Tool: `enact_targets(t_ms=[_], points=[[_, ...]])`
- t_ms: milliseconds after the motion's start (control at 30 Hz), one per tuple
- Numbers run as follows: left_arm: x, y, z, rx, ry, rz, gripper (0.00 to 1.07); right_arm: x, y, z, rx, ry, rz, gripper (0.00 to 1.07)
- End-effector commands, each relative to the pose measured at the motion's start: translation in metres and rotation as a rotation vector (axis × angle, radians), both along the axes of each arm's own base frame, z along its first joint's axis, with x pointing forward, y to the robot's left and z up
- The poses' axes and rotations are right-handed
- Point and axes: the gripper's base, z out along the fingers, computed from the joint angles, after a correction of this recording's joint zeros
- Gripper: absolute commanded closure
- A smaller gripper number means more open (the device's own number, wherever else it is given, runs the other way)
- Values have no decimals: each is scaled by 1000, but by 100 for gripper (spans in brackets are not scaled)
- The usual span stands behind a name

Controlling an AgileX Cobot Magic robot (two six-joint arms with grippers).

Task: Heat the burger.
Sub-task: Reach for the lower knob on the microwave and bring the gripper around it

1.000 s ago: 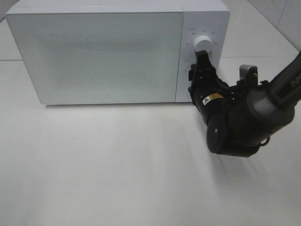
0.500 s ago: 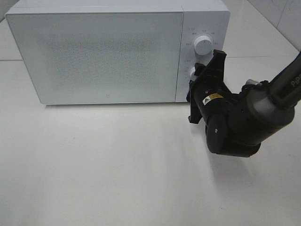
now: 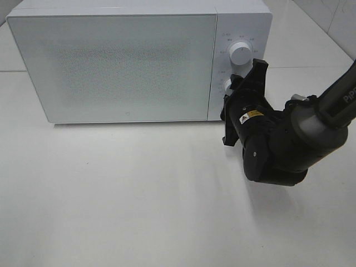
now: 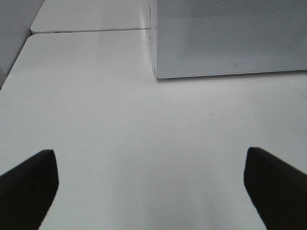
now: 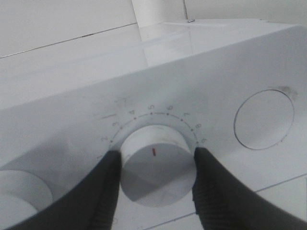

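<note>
Right gripper (image 5: 154, 158) clamps a dial (image 5: 153, 175); left gripper (image 4: 151, 187) hangs with fingers spread wide.

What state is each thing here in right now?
microwave door, closed.
lower knob, gripped on both sides, red mark near 5.
upper knob, untouched.
right gripper, shut on the lower knob.
left gripper, open, holding nothing.

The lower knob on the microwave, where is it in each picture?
Exterior high: lower knob, right of the door, under the upper knob.
Left wrist: not in it.
Right wrist: middle, pinched by the right gripper.
Shared landmark: the white microwave.
</note>
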Motion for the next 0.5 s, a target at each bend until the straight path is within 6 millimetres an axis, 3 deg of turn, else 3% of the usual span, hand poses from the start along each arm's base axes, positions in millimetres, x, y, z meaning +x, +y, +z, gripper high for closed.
enact_targets(t_ms=[33, 100, 133, 167, 200, 267, 300, 367, 500], points=[[-3, -1, 0, -10, -28, 4, 9, 8, 13, 27, 0, -193, 71, 95], [-3, -1, 0, -10, -28, 4, 9, 9, 10, 26, -2, -182, 33, 83], [-3, -1, 0, -10, -28, 4, 9, 9, 10, 26, -2, -182, 33, 83], [-3, -1, 0, -10, -28, 4, 9, 9, 7, 25, -9, -175, 5, 75], [-3, -1, 0, -10, -28, 4, 9, 9, 7, 25, -9, -175, 5, 75], [-3, -1, 0, -10, -28, 4, 9, 9, 4, 24, -20, -166, -26, 60], [-3, -1, 0, -10, -28, 4, 9, 9, 4, 24, -20, -166, -26, 60], [-3, -1, 0, -10, -28, 4, 9, 9, 1, 23, -47, -158, -58, 42], [-3, -1, 0, -10, -28, 4, 9, 8, 0, 23, -100, -157, -58, 34]])
